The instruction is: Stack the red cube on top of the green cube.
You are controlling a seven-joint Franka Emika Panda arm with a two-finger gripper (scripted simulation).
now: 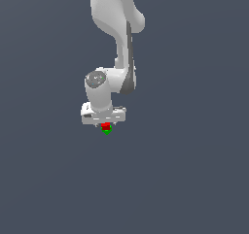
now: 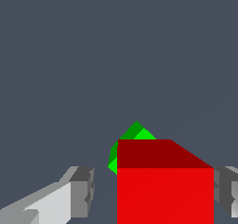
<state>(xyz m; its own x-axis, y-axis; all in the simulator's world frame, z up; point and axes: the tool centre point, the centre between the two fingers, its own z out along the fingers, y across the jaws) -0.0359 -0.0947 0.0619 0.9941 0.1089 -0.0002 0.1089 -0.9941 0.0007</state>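
Observation:
The red cube (image 1: 105, 125) sits right under my white gripper (image 1: 105, 123), between the fingers. The green cube (image 1: 106, 130) lies directly beneath it, and the red cube seems to rest on it. In the wrist view the red cube (image 2: 165, 190) fills the space between the fingers, and the green cube (image 2: 135, 134) peeks out from behind and below it, turned at an angle. One finger (image 2: 81, 190) stands clearly apart from the red cube. The other finger (image 2: 225, 190) is right at the cube's side. The gripper (image 2: 153, 193) is open around the red cube.
A plain dark grey floor (image 1: 194, 179) surrounds the cubes. The white arm (image 1: 116, 34) rises above the gripper in the exterior view. No other objects show.

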